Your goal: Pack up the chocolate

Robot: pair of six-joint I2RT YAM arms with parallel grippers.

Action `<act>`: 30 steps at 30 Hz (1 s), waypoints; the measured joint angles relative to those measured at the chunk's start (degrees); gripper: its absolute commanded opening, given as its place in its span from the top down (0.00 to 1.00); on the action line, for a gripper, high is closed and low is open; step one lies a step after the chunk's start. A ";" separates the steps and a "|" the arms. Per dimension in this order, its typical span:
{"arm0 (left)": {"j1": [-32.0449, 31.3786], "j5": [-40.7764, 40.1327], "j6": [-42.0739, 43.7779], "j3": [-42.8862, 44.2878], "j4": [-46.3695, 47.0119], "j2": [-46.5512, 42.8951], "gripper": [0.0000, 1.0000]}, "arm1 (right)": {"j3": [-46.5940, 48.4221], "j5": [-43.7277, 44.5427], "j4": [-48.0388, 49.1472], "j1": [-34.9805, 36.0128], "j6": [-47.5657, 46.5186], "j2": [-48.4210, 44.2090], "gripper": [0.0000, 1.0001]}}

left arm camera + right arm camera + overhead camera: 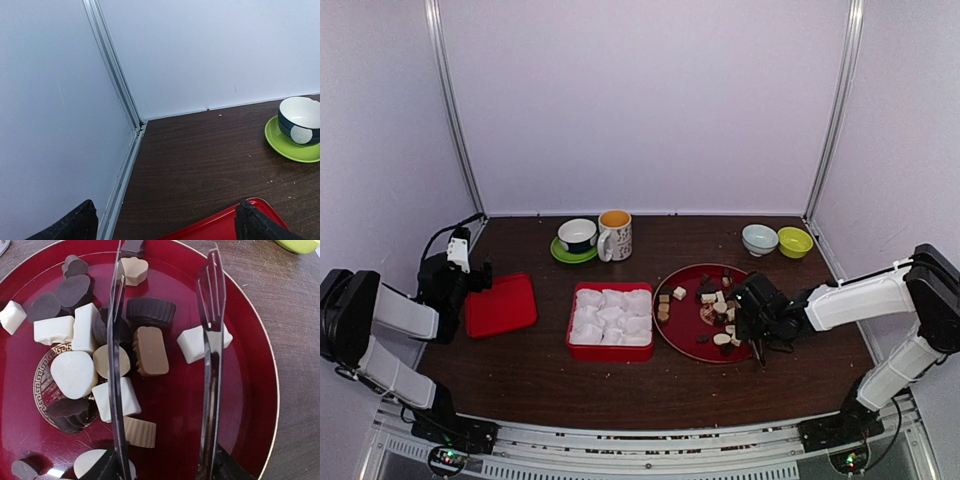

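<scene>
The chocolate [717,303], dark, tan and white pieces, lies on a round red plate [686,327]. My right gripper [752,312] hangs over the plate's right part and is shut on metal tongs [212,340]. The tong arms stand spread apart. In the right wrist view [162,467], a tan block [150,351] and a dark round piece [150,311] lie between them, and a white cube [192,345] lies under the right arm. A red box [610,352] holds white paper cups [611,315]. My left gripper [480,275] [167,225] is open and empty by the red lid [501,305] [215,227].
A dark cup on a green saucer [577,237] [300,120] and a mug [615,234] stand at the back centre. A pale bowl [759,239] and a green bowl [794,241] stand at the back right. White walls with metal posts enclose the table.
</scene>
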 measured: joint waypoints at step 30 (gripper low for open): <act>0.00 0.00 0.00 -0.04 0.00 0.00 0.02 | -6.32 -0.24 0.09 3.39 4.92 -8.74 0.37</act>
